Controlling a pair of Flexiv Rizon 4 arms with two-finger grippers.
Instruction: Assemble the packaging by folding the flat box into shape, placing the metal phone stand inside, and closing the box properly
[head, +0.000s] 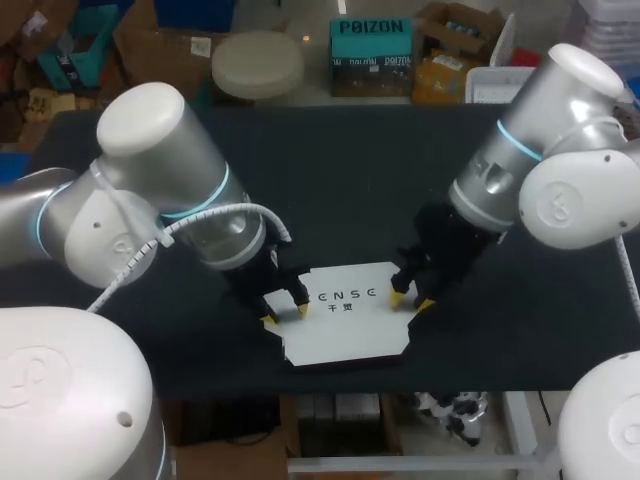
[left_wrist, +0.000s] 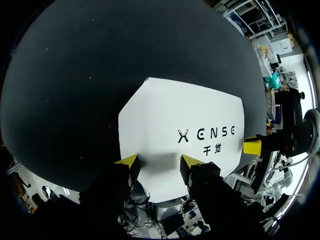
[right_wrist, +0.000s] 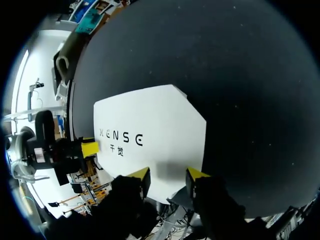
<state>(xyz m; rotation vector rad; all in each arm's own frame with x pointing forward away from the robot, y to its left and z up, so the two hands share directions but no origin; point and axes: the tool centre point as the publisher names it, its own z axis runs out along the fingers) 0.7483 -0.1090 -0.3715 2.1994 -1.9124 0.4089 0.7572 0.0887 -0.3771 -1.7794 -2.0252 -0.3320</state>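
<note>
The folded box (head: 345, 325) is standing printed lid up on the black table (head: 330, 180), close to the table's near edge, with the folding showing as done. The white panel is the lid, raised above the table on the box's walls. The metal phone stand is not appearing in any view, so its whereabouts cannot be told. By this evidence the task is standing near its end: the box is folded into shape and its lid is being closed.

The left gripper (head: 283, 315) is sitting at the box's left end, its two yellow-tipped fingers standing apart with nothing clamped between them. In the left wrist view these tips (left_wrist: 129, 162) are sitting at the left end of the lid (left_wrist: 185, 120); whether they are pressing on the card or hovering just above it cannot be told. The right gripper (head: 411, 301) is mirroring this at the box's right end, fingers likewise spread and clamping nothing, and its own wrist view is showing the tips (right_wrist: 197, 175) at the edge of the lid (right_wrist: 150, 125).

Both arms are coming in from their own sides and angling steeply down toward the box, wrists turned inward so that the two grippers are facing each other across the lid.
</note>
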